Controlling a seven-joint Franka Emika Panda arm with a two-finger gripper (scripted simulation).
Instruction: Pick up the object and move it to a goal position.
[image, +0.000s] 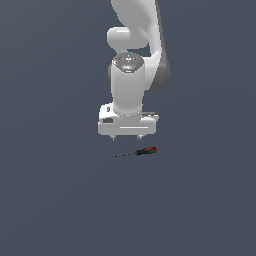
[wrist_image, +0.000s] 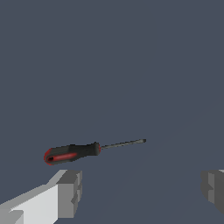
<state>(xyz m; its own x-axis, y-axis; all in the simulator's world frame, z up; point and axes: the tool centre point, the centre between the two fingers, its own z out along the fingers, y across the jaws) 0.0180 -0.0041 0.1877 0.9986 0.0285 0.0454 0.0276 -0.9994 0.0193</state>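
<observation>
While spread wide above the bench (image: 55, 200), fingers (wrist_image: 70, 192) hold nothing, just beside the tiny screwdriver (image: 142, 151) lying flat.

Glossy white Franka Panda arm (image: 131, 75) with rounded joint casings, a dark grey band along one side, and a broad white gripper (image: 127, 137) bearing blocky grey fingertips (wrist_image: 70, 192).

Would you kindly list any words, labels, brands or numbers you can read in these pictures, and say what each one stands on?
None: no readable text in either view.
The screwdriver shows only red and black on its handle.
The gripper is plain white.
</observation>
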